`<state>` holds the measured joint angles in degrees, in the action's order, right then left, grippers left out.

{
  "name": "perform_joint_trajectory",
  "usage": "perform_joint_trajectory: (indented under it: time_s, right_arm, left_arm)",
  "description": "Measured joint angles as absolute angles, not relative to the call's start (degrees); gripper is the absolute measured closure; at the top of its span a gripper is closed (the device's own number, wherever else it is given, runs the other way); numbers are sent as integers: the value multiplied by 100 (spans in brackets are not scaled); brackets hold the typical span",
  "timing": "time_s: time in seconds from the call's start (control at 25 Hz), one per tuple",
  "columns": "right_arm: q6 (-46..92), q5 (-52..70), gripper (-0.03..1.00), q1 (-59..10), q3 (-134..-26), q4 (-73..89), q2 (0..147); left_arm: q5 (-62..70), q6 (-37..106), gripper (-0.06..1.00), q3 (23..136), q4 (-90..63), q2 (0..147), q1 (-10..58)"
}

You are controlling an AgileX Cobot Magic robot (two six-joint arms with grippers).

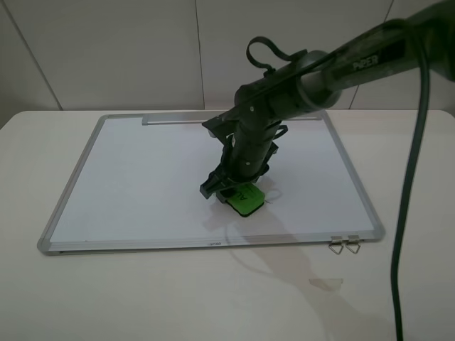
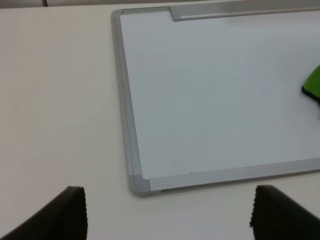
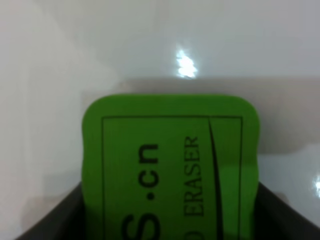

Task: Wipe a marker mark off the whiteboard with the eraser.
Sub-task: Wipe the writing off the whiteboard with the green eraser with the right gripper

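The whiteboard [image 1: 142,177] lies flat on the table, its white surface [image 2: 210,90] filling much of the left wrist view. My right gripper [image 1: 238,190] points down at the board's middle, shut on the green eraser [image 1: 245,199], which rests on the board. In the right wrist view the eraser [image 3: 170,165] sits between the dark fingers [image 3: 50,222] with black lettering on top. A green edge of the eraser [image 2: 312,85] also shows in the left wrist view. My left gripper [image 2: 167,212] hangs open over the table just off the board's corner. I see no marker mark.
The grey tray strip [image 1: 170,119] runs along the board's far edge. Two metal clips [image 1: 345,246] stick out at the near right corner. The right arm's black cable [image 1: 412,177] hangs down on the right. The cream table [image 1: 213,298] surrounds the board.
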<state>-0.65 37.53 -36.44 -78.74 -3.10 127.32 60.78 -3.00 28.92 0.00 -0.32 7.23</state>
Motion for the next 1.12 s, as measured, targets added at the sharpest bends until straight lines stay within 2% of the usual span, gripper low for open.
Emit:
perform_joint_trajectory:
  time_s: [0.44,0.68,0.88,1.12]
  right_arm:
    - [-196,5116,38,-2790,-7874,-374,12677]
    - [-178,5282,38,-2229,-7874,-301,12677]
    - [78,5284,38,-2353,-7874,-217,12677]
    - [351,5290,38,-3357,-7866,-136,12673]
  left_arm:
    - [6078,-300,26,2892,0,-32,723]
    - [6078,-300,26,2892,0,-32,723]
    - [6078,-300,26,2892,0,-32,723]
    - [6078,-300,26,2892,0,-32,723]
